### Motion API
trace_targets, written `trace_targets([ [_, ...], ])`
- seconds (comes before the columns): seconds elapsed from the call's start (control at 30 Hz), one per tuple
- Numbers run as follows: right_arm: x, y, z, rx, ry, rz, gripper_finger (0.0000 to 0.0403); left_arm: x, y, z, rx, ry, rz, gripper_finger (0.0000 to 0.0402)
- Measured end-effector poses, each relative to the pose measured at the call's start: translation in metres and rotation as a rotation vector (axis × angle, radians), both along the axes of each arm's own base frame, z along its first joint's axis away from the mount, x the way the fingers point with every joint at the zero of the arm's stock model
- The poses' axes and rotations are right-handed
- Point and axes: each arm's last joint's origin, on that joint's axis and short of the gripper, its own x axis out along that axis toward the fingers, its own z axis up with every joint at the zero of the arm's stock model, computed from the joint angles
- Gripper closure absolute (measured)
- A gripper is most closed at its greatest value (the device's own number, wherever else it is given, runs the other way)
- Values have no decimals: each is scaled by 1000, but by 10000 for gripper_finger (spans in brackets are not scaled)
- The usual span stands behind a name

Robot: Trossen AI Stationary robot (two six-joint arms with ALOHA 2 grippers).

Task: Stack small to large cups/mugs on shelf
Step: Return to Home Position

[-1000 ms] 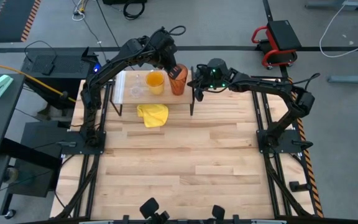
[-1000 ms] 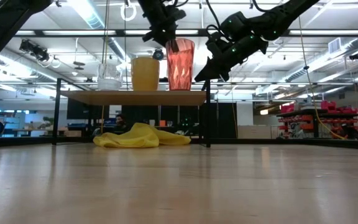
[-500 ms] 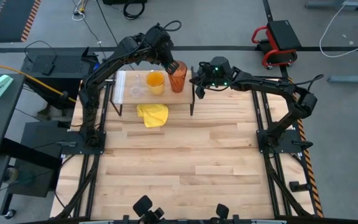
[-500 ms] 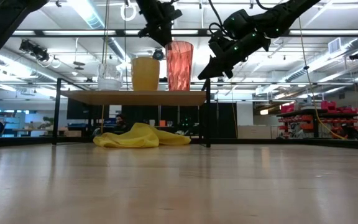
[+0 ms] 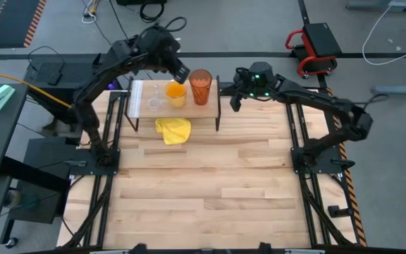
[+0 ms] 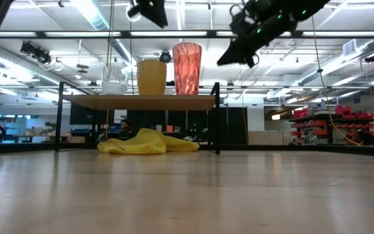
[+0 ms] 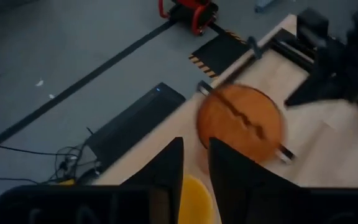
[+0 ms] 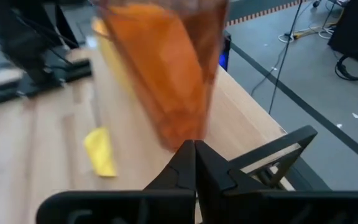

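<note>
Three vessels stand in a row on the low wooden shelf [image 5: 139, 95]: the small clear glass [image 5: 154, 104], the orange mug [image 5: 176, 93] and the tall amber tumbler [image 5: 200, 86]. In the low view the glass [image 6: 114, 81], mug [image 6: 151, 77] and tumbler [image 6: 187, 68] rest upright on their bases. My left gripper [image 5: 180, 73] hovers above and behind the mug, open by a narrow gap [image 7: 196, 168], holding nothing. My right gripper [image 5: 233, 100] hangs in the air off the shelf's right end, shut [image 8: 194, 149], facing the tumbler [image 8: 173, 74].
A crumpled yellow cloth [image 5: 173, 130] lies on the plank tabletop in front of the shelf, partly under it in the low view [image 6: 148, 143]. The shelf's thin black legs [image 6: 217, 120] stand at its ends. The tabletop's near half [image 5: 203, 190] holds nothing.
My left gripper has come off the tumbler's rim and risen, moving toward the table's left and far edge. My right gripper has drawn up and to the right, away from the shelf's end. The tumbler stays upright where it stood.
</note>
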Motion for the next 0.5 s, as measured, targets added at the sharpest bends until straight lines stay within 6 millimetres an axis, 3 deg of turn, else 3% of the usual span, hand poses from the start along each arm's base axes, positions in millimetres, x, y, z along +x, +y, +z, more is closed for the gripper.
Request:
trace_targets([
  [0.37, -59, 88, 61, 118, -127, 114, 391, -30, -91, 18, -96, 93, -176, 333],
  [0.5, -85, 118, 72, 172, -153, 189, 391, -29, -124, 19, -85, 107, -270, 331],
])
